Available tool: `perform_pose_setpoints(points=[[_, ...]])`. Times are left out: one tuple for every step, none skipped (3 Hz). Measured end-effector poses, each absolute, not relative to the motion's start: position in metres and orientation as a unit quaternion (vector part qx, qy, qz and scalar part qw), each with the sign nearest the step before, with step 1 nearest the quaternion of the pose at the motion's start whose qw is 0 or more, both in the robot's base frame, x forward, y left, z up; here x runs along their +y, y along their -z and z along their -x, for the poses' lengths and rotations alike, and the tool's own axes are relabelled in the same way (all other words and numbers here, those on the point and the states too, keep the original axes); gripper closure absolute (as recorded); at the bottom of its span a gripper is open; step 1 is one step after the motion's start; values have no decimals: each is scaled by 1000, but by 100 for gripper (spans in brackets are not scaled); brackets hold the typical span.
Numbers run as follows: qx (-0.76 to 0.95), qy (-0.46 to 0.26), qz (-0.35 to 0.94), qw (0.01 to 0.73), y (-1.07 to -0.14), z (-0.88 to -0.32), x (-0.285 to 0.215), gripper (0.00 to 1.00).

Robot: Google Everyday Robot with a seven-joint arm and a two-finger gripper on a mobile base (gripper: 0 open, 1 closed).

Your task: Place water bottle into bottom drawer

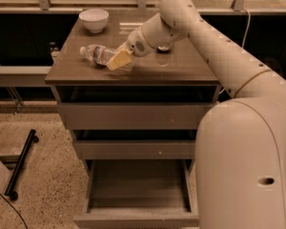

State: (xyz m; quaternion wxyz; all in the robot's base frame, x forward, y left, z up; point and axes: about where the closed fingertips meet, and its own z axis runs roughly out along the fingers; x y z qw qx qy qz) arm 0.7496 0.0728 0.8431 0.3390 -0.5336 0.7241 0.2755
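The water bottle lies on its side on the cabinet top, near the left front, with its white cap pointing left. My gripper is down at the bottle's right end, over its lower body, and hides that part of it. The arm reaches in from the right across the cabinet top. The bottom drawer is pulled out below, and its wide tray interior shows with nothing in it. The two drawers above it are shut.
A white bowl stands at the back left of the cabinet top. A small round object sits behind my wrist. A black bar lies on the floor at the left. My arm's base fills the right foreground.
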Motion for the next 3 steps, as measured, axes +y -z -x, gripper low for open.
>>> perform_pose_setpoints(points=[[718, -283, 533, 346, -848, -748, 74, 88], [700, -284, 551, 355, -862, -728, 63, 100], [686, -285, 562, 364, -869, -696, 42, 100]])
